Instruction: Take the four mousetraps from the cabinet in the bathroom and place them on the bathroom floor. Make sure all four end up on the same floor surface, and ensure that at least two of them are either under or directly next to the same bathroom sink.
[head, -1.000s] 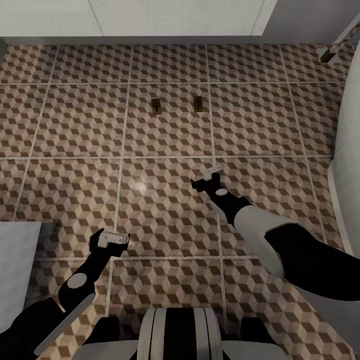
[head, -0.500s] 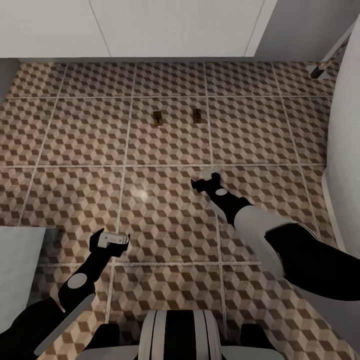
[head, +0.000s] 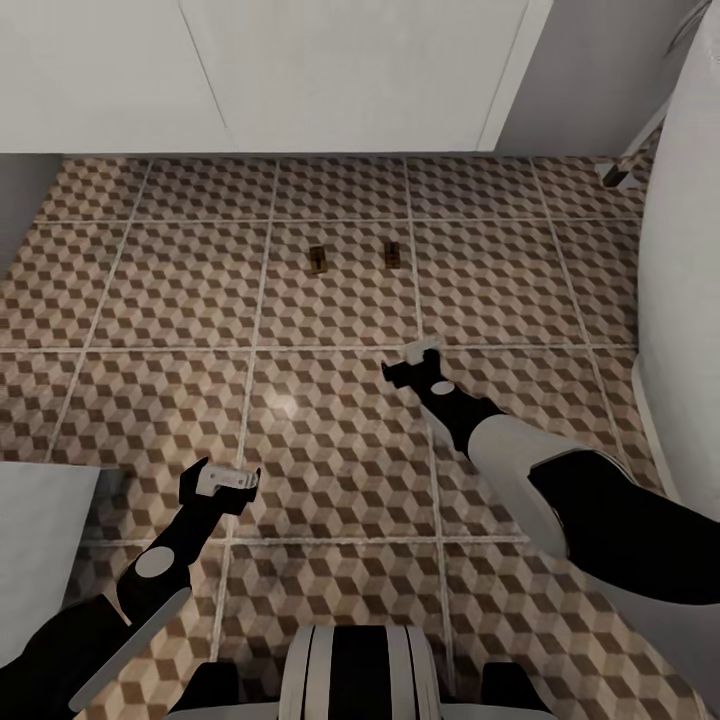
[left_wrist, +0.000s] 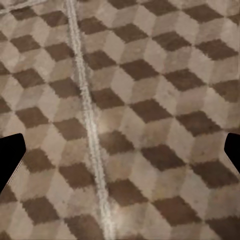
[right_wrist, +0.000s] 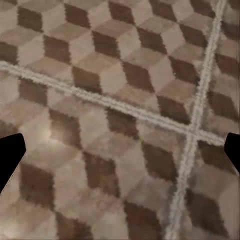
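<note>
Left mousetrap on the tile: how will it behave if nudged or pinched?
The left mousetrap lies flat on the bathroom floor, so it would probably slide, not roll or tip. It looks small and thin: likely light and stiff, with little edge for fingers.

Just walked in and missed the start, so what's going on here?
Two mousetraps lie side by side on the cube-patterned bathroom floor, in one tile near the white wall. Both claws, left claw and right claw, hang open and empty above the tiles, short of the traps. Nothing is being held at this moment.
</note>
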